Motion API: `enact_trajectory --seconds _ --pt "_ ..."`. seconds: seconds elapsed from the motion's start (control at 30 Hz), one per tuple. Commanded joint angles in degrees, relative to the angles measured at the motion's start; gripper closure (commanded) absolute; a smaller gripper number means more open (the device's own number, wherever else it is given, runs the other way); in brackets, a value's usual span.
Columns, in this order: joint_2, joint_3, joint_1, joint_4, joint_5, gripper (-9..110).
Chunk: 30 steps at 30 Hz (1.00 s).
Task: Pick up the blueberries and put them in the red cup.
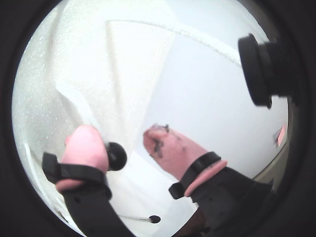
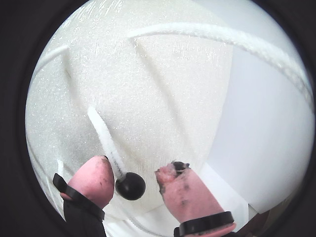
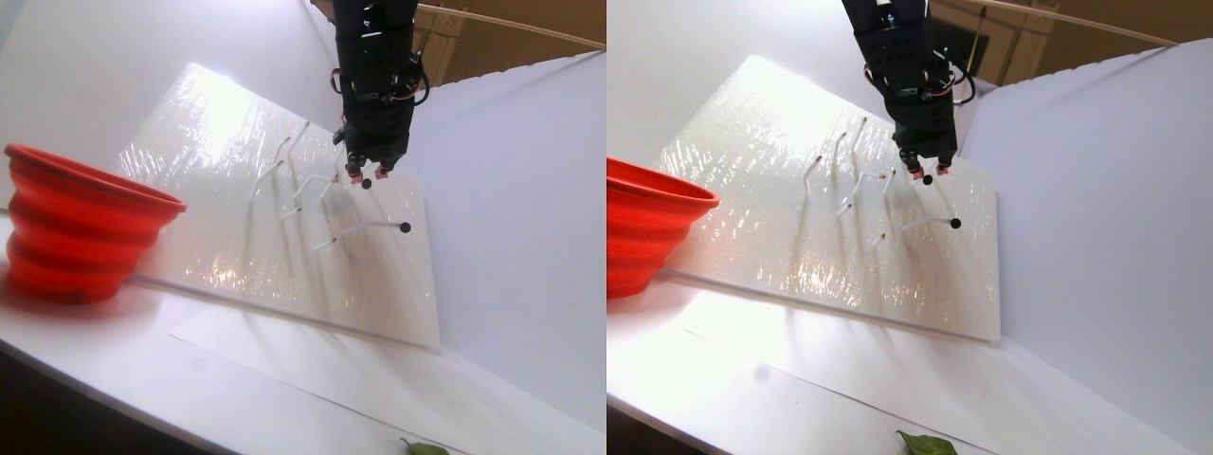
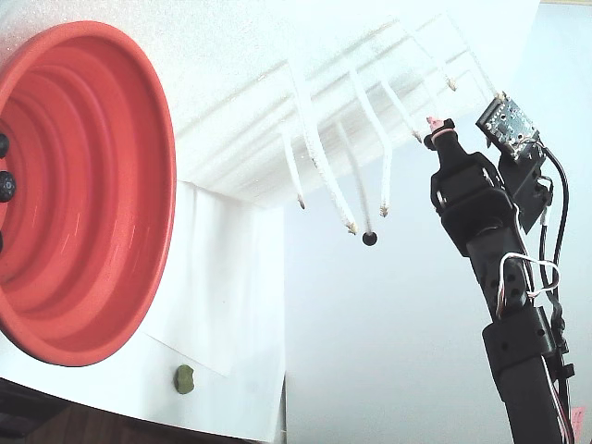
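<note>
One blueberry (image 2: 131,185) between spread gripper (image 2: 132,178) fingers (touching the left pad (image 2: 96,180)).

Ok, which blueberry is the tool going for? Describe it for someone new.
Find the white foam board with thin stems sticking out. Two dark berries sit on stem tips; yours is the blueberry between the open tool's pink fingers. The other berry hangs clear of the tool.

Glossy black-blue blueberry (image 2: 131,185) between soft, smudged pink fingertips (image 2: 185,196). Sparkly, grainy white foam board (image 3: 284,218). Smooth, ribbed red cup (image 4: 79,194), plastic-looking.
</note>
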Motion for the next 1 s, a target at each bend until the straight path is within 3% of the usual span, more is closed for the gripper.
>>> enact_trajectory --seconds 0.0,0.97 --pt "4.0 -0.4 2.5 -0.9 -0.4 83" --pt "4.3 0.1 0.4 -1.6 0.5 84"
